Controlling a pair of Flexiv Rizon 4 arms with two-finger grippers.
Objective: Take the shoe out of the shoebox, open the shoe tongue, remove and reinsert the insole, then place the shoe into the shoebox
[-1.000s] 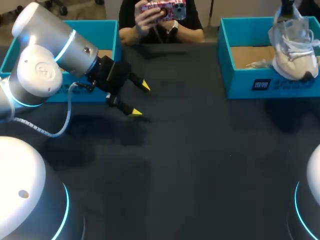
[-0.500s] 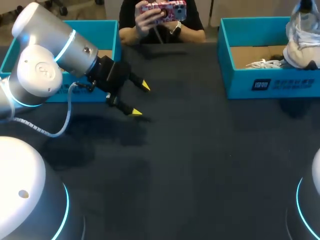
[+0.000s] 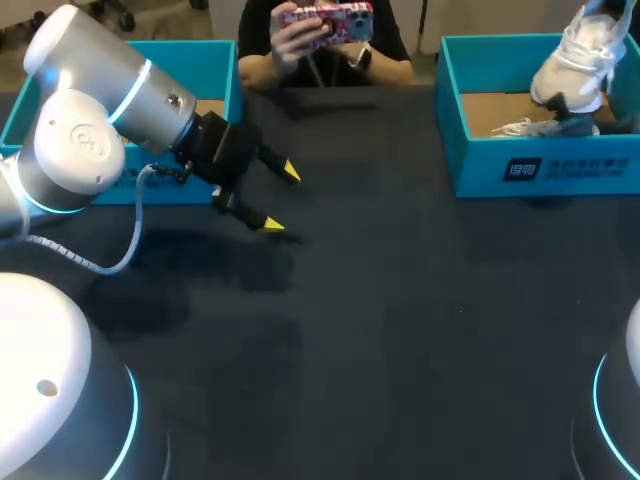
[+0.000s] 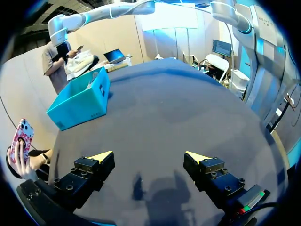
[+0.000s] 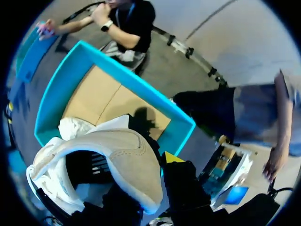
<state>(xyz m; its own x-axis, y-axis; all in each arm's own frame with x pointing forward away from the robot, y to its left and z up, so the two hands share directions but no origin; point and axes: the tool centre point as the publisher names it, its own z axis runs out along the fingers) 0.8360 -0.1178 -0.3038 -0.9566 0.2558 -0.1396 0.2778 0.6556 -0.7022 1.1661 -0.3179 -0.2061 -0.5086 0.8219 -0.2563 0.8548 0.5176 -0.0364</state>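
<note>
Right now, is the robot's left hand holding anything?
No, the left hand is wide open, with only the bare table showing between its yellow tips.

I'm running this from afar, and what I see is a robotics lab, with a bench laid out for manipulation trials. My left arm [image 3: 90,130] is a thick silver machine limb with a ring of blue light at its joint. A loose grey cable [image 3: 118,262] loops off near its wrist. The rounded white housing of my right arm [image 3: 625,400] glows the same blue at its edge. The table [image 3: 400,330] is a plain, dark, matte work surface. On it stand test props: a teal shoebox [image 3: 520,172] at the right with a white shoe [image 3: 575,60] above it, and a second teal box [image 3: 205,65] at the left.
</note>
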